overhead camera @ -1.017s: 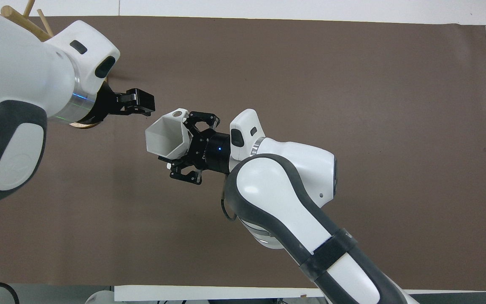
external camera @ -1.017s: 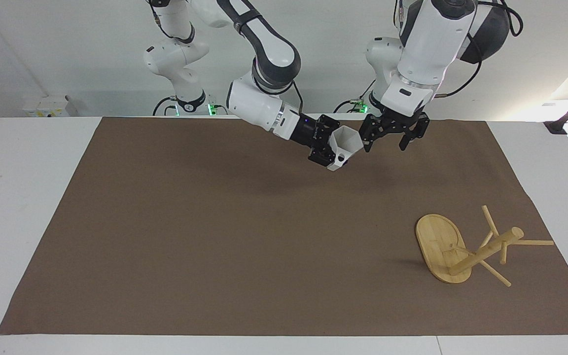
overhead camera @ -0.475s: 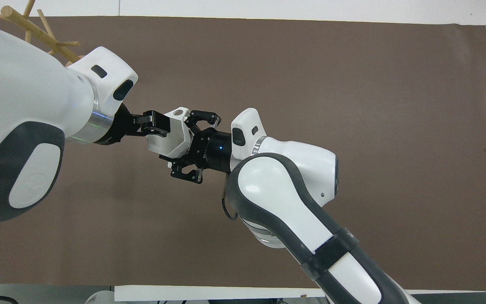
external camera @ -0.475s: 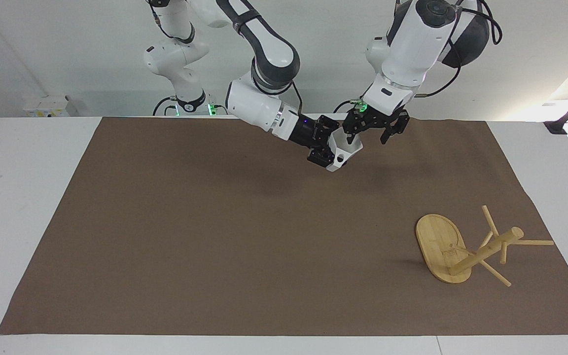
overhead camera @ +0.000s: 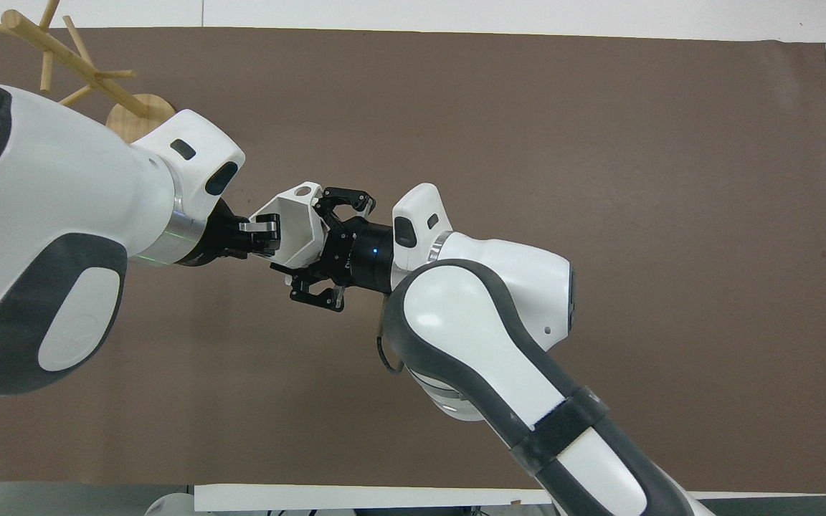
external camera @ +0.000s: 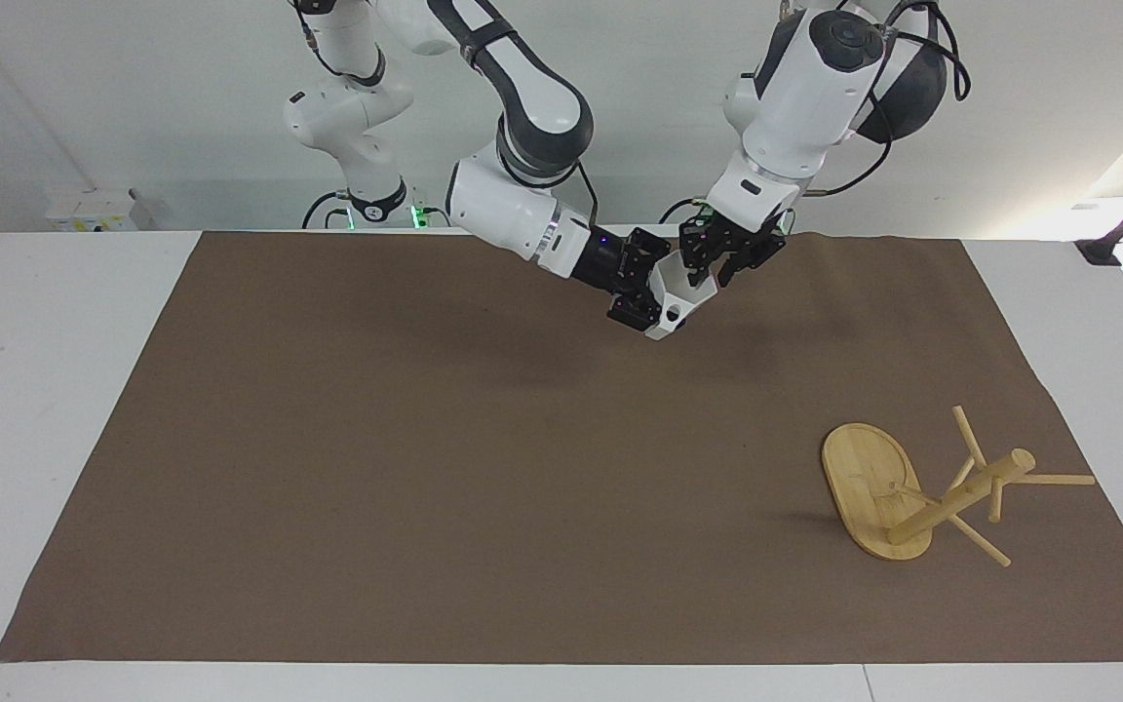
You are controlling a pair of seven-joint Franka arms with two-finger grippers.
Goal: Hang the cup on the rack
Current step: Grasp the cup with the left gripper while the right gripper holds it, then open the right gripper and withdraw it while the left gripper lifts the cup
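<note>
**Handover of the cup between my two sets of fingers, above the brown mat**

A second earlier my left fingers (external camera: 708, 261) stood spread just beside the small white faceted cup (external camera: 680, 292). At this moment they had come in over its open mouth and were drawing together on the rim, one finger (overhead camera: 264, 228) inside the wall and the other outside, as the overhead view showed. My right fingers (overhead camera: 310, 247) had not let go; they stayed pinched on the cup's narrower base end. The cup was thus still held by my right fingers only, tipped on its side in the air over the part of the mat near my bases, its blocky handle (overhead camera: 303, 190) with the hole turned away from both grips.

I judged the transfer under way: the left grip was still closing, and the right release was still to come. The light bamboo rack (external camera: 922, 492) stood on the surface at my left arm's end, well apart from the cup, every peg bare.
</note>
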